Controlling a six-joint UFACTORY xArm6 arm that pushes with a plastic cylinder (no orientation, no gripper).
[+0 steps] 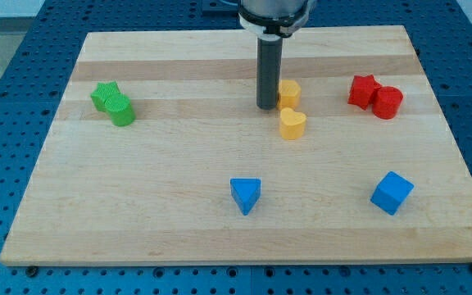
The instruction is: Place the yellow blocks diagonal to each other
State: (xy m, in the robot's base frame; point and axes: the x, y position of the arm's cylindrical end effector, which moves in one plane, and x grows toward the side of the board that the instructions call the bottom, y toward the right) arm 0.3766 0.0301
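Two yellow blocks sit close together near the board's middle top. The upper yellow block (289,92) is partly hidden by my rod; its shape is hard to make out. The lower yellow block (292,123) is heart-shaped and lies just below it, slightly to the right. My tip (267,106) rests on the board right at the left side of the upper yellow block, touching or nearly touching it, and up-left of the yellow heart.
A green star (104,94) and green cylinder (122,111) touch at the view's left. A red star (364,89) and red cylinder (388,102) touch at the right. A blue triangle (246,194) and blue cube (392,192) lie near the bottom. The wooden board (72,221) sits on a blue perforated table.
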